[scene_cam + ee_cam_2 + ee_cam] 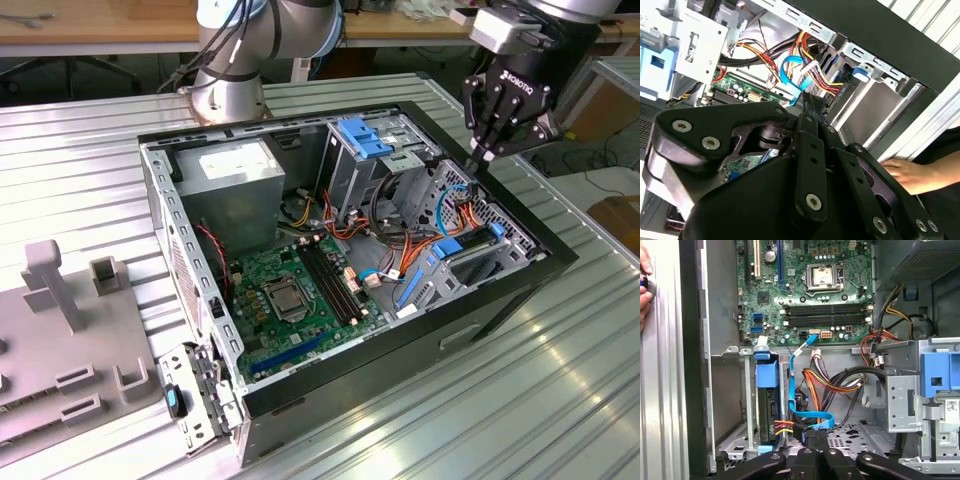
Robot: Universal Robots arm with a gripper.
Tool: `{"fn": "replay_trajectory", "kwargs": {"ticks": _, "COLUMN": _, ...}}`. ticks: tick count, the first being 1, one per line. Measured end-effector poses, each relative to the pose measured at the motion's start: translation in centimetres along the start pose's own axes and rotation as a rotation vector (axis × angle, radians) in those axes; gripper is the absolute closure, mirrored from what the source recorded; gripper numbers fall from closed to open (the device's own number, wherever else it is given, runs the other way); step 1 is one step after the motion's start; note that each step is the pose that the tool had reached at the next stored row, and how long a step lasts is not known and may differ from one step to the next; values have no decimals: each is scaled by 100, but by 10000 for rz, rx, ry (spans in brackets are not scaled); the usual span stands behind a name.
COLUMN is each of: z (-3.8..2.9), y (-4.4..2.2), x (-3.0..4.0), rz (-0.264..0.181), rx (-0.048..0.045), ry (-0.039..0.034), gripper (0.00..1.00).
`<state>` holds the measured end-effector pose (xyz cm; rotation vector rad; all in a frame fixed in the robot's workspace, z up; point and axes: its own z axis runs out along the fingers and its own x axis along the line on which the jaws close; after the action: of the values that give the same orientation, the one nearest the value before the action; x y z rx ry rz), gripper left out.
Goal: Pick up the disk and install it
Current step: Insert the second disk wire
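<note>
While hand (pixel 478 160) hovers, disk (pixel 767 405) sits caged.

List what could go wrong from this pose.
1. The gripper is right at the blue cable and wire bundle beside the disk. A move here could snag them.
2. A hand is beside the case, so contact is possible.
</note>
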<state>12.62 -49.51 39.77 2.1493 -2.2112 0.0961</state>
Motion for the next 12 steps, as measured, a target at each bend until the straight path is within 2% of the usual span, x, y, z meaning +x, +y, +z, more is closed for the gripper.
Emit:
{"fn": "replay_trajectory", "kwargs": {"ticks": 1, "z": 7, "y": 0, "x": -1, "rz": -1, "rx": 6, "ry": 121, "gripper": 89}}
{"fn": "replay_trajectory", "kwargs": {"ticks": 3, "z": 20, "y": 0, "x": -2, "rz": 0, "rx": 11, "ry": 240, "gripper": 89}}
{"fn": "replay_trajectory", "kwargs": {"ticks": 8, "z": 24, "y": 0, "x": -2, "rz": 0, "rx": 12, "ry": 261, "gripper": 89}}
{"fn": "replay_trajectory", "kwargs": {"ticks": 9, "z": 24, "y": 0, "x": -2, "rz": 0, "rx": 12, "ry": 268, "gripper": 76}}
{"fn": "replay_trajectory", "kwargs": {"ticks": 10, "z": 24, "y": 0, "x": -2, "rz": 0, "rx": 12, "ry": 275, "gripper": 76}}
{"fn": "replay_trajectory", "kwargs": {"ticks": 11, "z": 26, "y": 0, "x": -3, "rz": 0, "rx": 13, "ry": 289, "gripper": 70}}
{"fn": "replay_trajectory", "kwargs": {"ticks": 12, "z": 35, "y": 0, "x": -5, "rz": -1, "rx": 15, "ry": 356, "gripper": 64}}
